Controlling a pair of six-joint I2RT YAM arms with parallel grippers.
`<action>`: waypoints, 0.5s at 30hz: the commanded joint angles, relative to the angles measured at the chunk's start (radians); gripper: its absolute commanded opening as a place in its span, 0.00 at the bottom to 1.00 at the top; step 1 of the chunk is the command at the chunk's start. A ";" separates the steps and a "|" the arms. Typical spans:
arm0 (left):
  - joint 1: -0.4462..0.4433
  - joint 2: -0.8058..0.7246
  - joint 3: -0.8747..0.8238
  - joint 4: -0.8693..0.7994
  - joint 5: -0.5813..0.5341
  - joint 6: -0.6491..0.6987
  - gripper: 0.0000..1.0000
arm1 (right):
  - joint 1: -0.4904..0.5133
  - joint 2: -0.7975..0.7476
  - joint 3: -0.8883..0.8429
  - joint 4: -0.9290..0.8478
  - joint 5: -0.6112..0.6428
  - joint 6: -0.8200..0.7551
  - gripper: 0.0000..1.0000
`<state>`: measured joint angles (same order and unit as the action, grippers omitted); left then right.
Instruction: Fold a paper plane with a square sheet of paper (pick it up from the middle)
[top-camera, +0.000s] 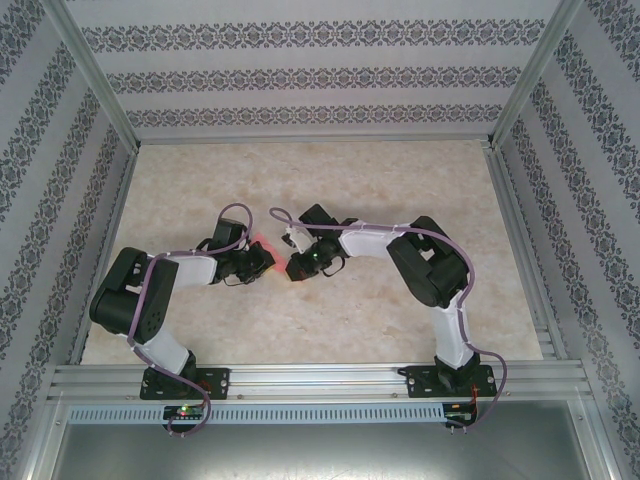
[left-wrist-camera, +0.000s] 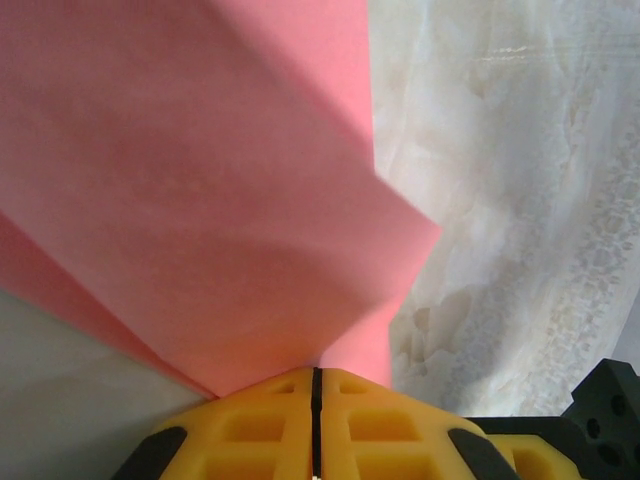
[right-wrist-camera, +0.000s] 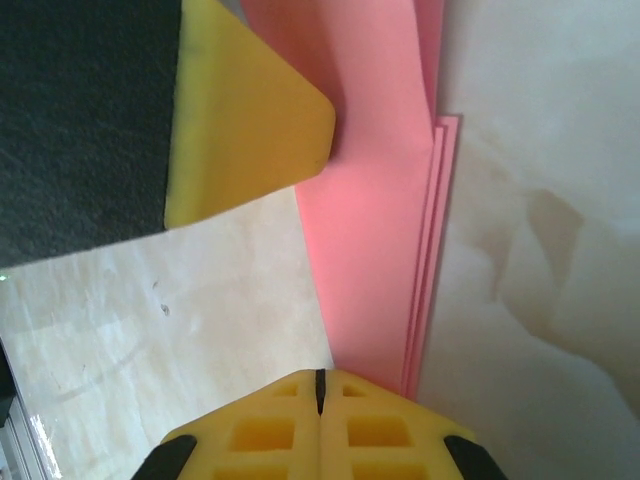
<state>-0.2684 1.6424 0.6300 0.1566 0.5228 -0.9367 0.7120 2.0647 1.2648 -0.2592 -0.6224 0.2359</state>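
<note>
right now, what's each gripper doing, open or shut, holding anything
left gripper: shut, pinching the folded pink paper.
right gripper: shut, and it looks pinched on the same paper near its layered edge.

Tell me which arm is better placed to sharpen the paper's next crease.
Probably right: the right gripper grips the paper at its stacked folded edges and could slide along them while the left gripper pins it.
</note>
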 joint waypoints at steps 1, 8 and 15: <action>0.004 0.051 0.000 -0.172 -0.118 0.036 0.10 | -0.021 -0.023 -0.076 -0.120 0.002 -0.024 0.02; 0.009 0.072 0.015 -0.209 -0.129 0.042 0.09 | -0.041 -0.076 -0.161 -0.104 -0.021 -0.029 0.02; 0.010 0.064 0.017 -0.184 -0.098 0.053 0.10 | -0.047 -0.157 -0.183 -0.086 0.006 -0.026 0.02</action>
<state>-0.2684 1.6562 0.6720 0.0887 0.5262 -0.9180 0.6712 1.9549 1.1099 -0.2634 -0.6430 0.2276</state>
